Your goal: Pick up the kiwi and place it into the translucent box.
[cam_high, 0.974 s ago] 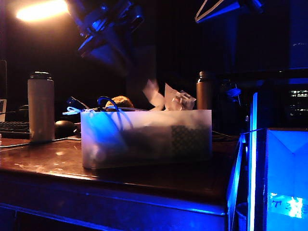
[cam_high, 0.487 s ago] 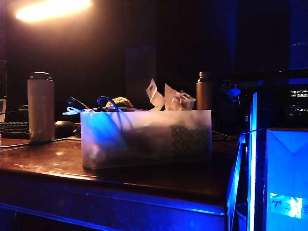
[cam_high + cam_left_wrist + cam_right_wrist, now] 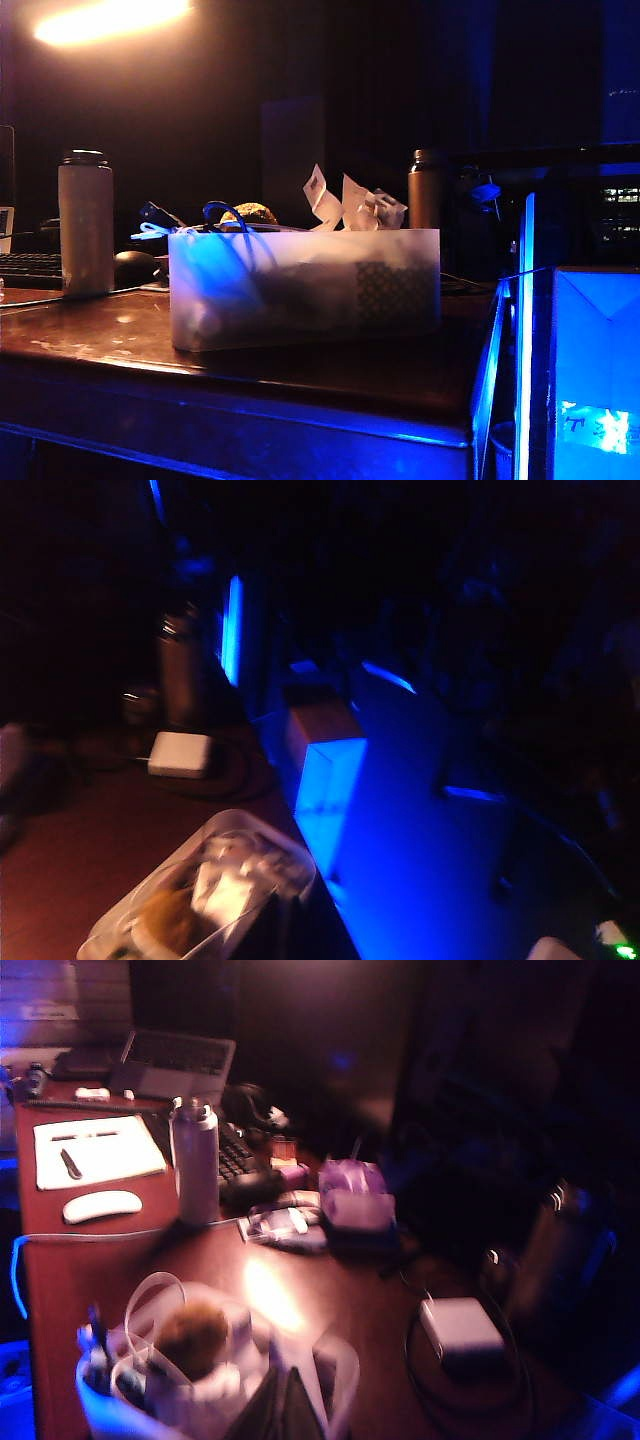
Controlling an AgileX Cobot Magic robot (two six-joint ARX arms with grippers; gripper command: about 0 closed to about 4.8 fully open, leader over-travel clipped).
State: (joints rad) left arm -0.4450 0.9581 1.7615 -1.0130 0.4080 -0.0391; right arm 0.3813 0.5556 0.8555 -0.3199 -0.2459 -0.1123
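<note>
Brown, dull, fuzzy kiwi (image 3: 252,212) resting atop the clutter inside the frosted translucent box (image 3: 300,285), which stands near the counter (image 3: 90,335) front edge. Neither gripper appears in the exterior view; the left gripper is clenched, the right gripper is clenched too. Both wrist cameras look down on the box from well above, over bare counter.

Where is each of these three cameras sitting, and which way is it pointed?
Exterior view: low at the table's edge, side-on to the translucent box, the kiwi poking above its rim; no arm or pincer shows.
Left wrist view: raised on the left arm, looking down past the box toward a white charger; its pincer tips show at the bottom edge.
Right wrist view: raised on the right arm, looking down across the cluttered desk; pincer tips show at the bottom.
Shared: all three show the box; both wrist views show the charger.
</note>
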